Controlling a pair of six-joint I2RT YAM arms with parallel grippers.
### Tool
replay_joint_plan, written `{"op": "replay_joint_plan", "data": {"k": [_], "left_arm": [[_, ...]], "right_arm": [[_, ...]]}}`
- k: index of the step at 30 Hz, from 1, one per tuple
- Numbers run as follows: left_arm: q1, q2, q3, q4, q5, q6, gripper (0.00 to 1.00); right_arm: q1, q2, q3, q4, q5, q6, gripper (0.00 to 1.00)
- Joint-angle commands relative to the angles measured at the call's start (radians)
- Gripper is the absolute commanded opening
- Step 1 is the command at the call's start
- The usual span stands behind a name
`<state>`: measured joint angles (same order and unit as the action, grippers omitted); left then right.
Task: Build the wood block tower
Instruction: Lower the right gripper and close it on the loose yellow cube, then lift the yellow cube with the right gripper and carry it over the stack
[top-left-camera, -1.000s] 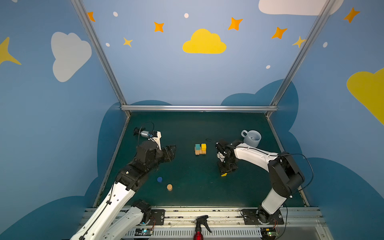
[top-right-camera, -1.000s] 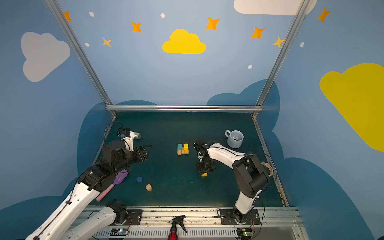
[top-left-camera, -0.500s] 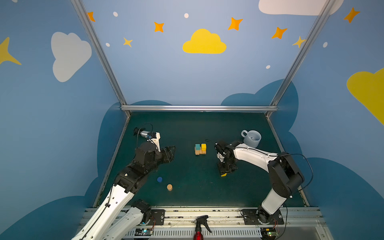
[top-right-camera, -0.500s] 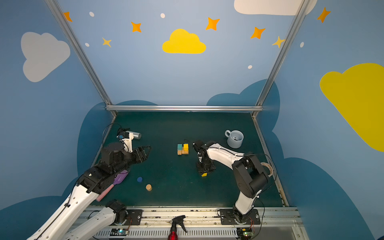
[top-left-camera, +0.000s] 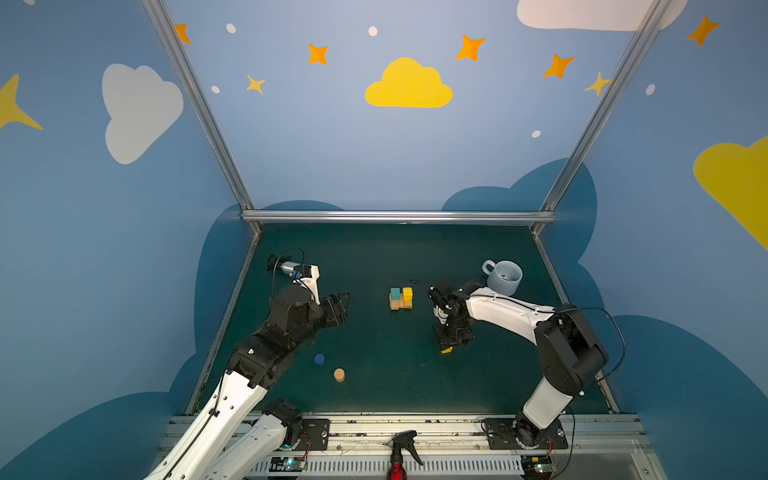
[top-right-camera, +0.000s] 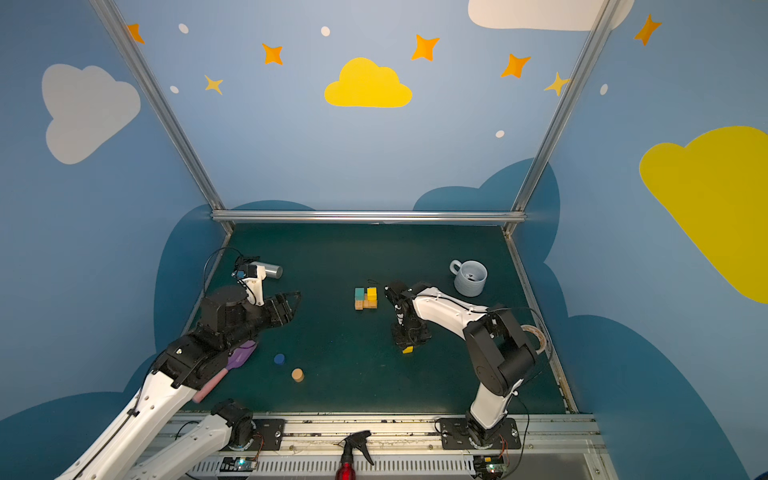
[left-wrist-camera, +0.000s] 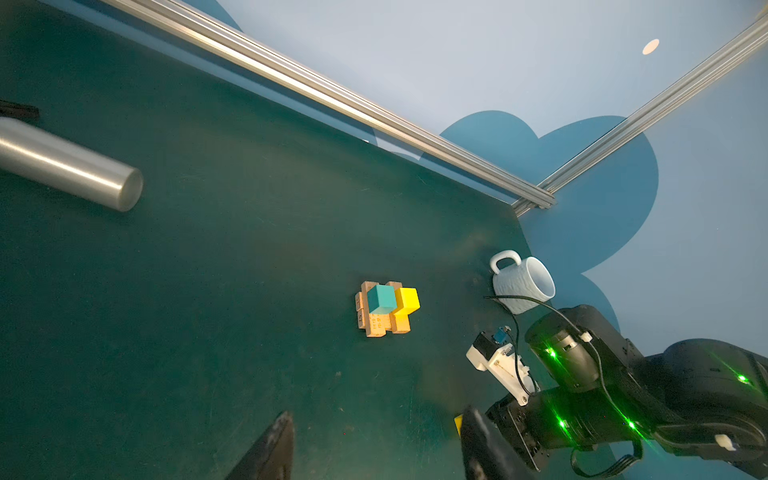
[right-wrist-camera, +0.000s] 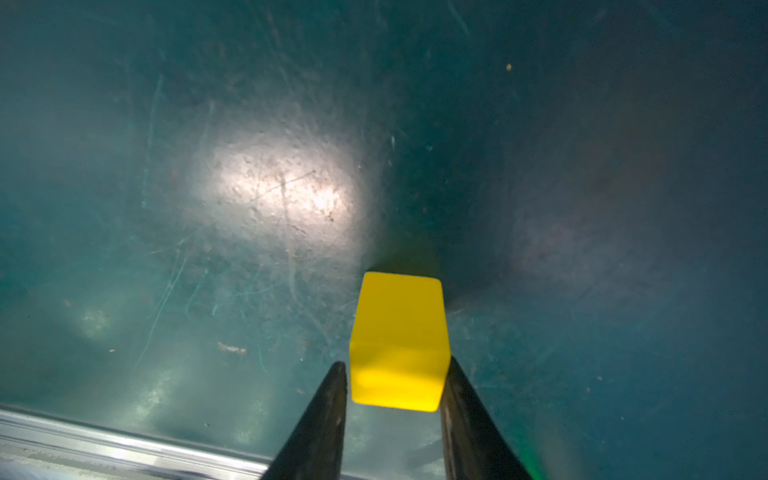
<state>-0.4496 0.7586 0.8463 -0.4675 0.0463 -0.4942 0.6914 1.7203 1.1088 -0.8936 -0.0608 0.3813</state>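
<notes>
The tower (top-left-camera: 401, 300) (top-right-camera: 365, 300) (left-wrist-camera: 384, 311) stands mid-table: tan planks at the base, with a teal cube (top-left-camera: 395, 294) and a yellow cube (top-left-camera: 407, 293) side by side on them. A loose yellow cube (right-wrist-camera: 399, 332) (top-left-camera: 446, 350) (top-right-camera: 408, 350) lies on the mat. My right gripper (right-wrist-camera: 395, 363) (top-left-camera: 449, 341) points down and straddles it, still open; one finger touches the cube and a narrow gap shows at the other. My left gripper (left-wrist-camera: 374, 419) (top-left-camera: 338, 307) hovers open and empty left of the tower. The blue cylinder (top-left-camera: 319, 359) (top-right-camera: 279, 359) and the tan cylinder (top-left-camera: 339, 375) (top-right-camera: 297, 375) lie at the front left.
A pale grey mug (top-left-camera: 503, 278) (left-wrist-camera: 523, 286) stands back right, behind my right arm. A silver spray bottle (top-right-camera: 272, 271) (left-wrist-camera: 70, 166) lies back left. A purple and pink tool (top-right-camera: 239, 359) lies under my left arm. A red spray bottle (top-left-camera: 399, 453) sits on the front rail.
The right jaws have narrowed a little around the loose yellow cube. Both arms have hardly moved and the blocks lie where they were.
</notes>
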Motion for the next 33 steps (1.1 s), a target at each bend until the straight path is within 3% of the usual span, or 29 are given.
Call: {"op": "replay_joint_plan", "data": {"k": [1, 13, 21, 33], "left_arm": [[0.003, -0.008, -0.003, 0.003, -0.011, -0.001, 0.63], [0.003, -0.015, -0.004, 0.001, -0.014, -0.001, 0.64], [0.003, -0.016, -0.005, -0.001, -0.017, -0.001, 0.64], [0.003, -0.025, -0.017, 0.003, -0.024, 0.004, 0.65]], "right_arm": [[0.008, 0.018, -0.006, -0.002, 0.013, 0.008, 0.37], [0.011, 0.024, -0.007, 0.012, 0.015, 0.017, 0.37], [0.013, 0.008, 0.005, -0.022, 0.043, 0.019, 0.17], [0.013, -0.028, 0.220, -0.212, 0.091, -0.010, 0.14]]}}
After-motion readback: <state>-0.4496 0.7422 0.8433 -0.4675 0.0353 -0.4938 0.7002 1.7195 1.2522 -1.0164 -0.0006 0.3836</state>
